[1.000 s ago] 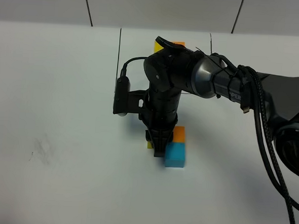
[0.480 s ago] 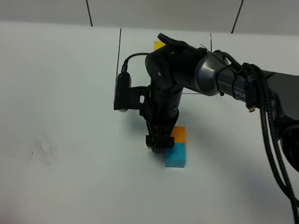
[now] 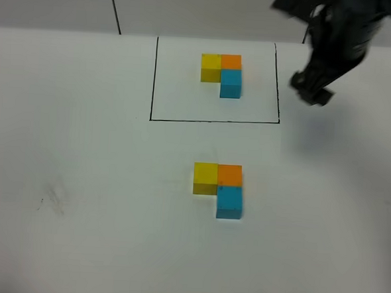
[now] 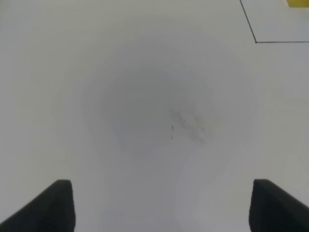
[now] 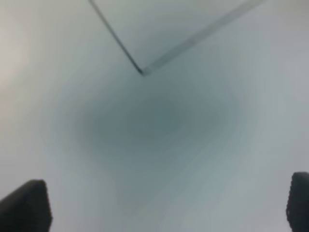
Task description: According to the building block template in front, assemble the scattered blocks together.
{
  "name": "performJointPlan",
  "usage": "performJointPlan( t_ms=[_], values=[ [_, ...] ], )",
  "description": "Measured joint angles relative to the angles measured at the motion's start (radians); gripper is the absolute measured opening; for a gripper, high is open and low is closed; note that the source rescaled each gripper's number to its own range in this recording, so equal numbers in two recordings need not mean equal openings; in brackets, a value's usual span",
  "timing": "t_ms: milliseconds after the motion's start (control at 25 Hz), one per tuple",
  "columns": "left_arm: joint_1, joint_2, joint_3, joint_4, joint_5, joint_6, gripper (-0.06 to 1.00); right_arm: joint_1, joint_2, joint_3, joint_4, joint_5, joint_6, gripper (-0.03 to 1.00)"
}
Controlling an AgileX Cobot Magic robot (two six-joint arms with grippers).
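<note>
Two end effectors (image 4: 159, 205) (image 5: 166, 205) stand released, holding nothing. On the white surface (image 3: 80, 179), the scattered blocks (image 3: 218, 188) sit joined in an L below the framed building block template (image 3: 221, 74). Risk: any return pass could nudge the finished L apart.

I see the building block template (image 3: 221, 74) at 12 o'clock on the white surface: yellow and orange cubes side by side, a blue cube under the orange, all inside a thin black outline. The scattered blocks (image 3: 218, 188) lie toward 6 o'clock of it, touching in the same L: yellow (image 3: 205, 177), orange (image 3: 230, 175), blue (image 3: 229, 203).
</note>
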Motion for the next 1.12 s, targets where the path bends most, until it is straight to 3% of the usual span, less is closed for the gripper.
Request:
performJointPlan(
  t_ms=[240,520,760,960,1120],
  values=[
    [0.0,0.0,0.0,0.0,0.0,0.0,0.57,-0.264,-0.267,0.039,-0.035,0.068,0.017,0.97],
    [0.0,0.0,0.0,0.0,0.0,0.0,0.57,-0.469,-0.709,0.323,-0.048,0.079,0.07,0.95],
    [0.0,0.0,0.0,0.0,0.0,0.0,0.57,-0.492,-1.121,0.565,-0.024,0.085,0.071,0.93],
    [0.0,0.0,0.0,0.0,0.0,0.0,0.57,-0.456,-1.426,0.752,0.073,0.091,0.133,0.92],
    [0.0,0.0,0.0,0.0,0.0,0.0,0.57,-0.435,-1.593,0.874,0.149,0.026,0.193,0.91]
  ],
)
